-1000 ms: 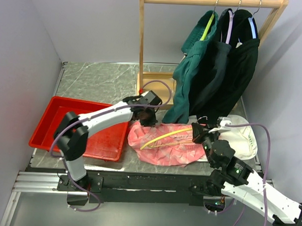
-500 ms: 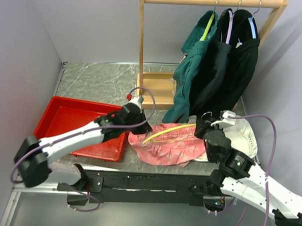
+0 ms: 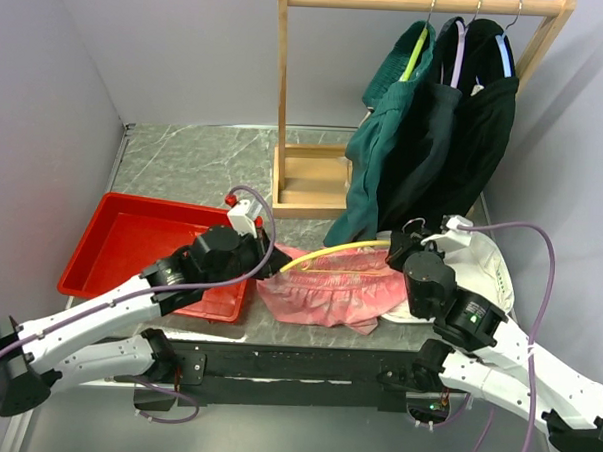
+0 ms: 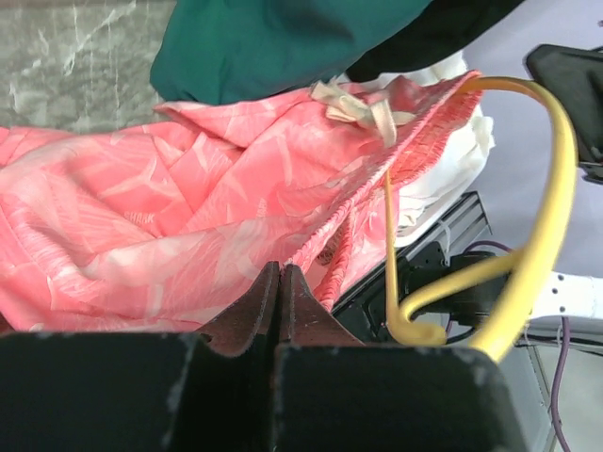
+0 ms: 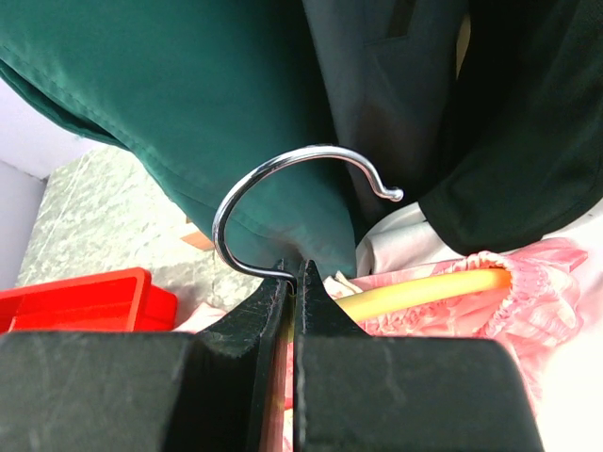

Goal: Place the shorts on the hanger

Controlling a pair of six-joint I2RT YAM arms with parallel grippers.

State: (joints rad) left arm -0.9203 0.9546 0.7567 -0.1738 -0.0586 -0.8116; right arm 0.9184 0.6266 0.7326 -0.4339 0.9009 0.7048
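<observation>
You are midway through dressing the hanger (image 3: pixel 327 254): it is held tilted across the shorts (image 3: pixel 323 295) above the desk (image 3: pixel 184 161), just in front of the dark green garments (image 3: pixel 384 160). Your right jaws are pinched together at the foot of its metal hook (image 5: pixel 273 179). Your left jaws are clamped on a fold of pink fabric at the shorts' left end. As far as I can judge, the waistband is only partly over the yellow bar. Next, steady the hook and draw the fabric along the bar slowly, so the cloth does not slip free.
</observation>
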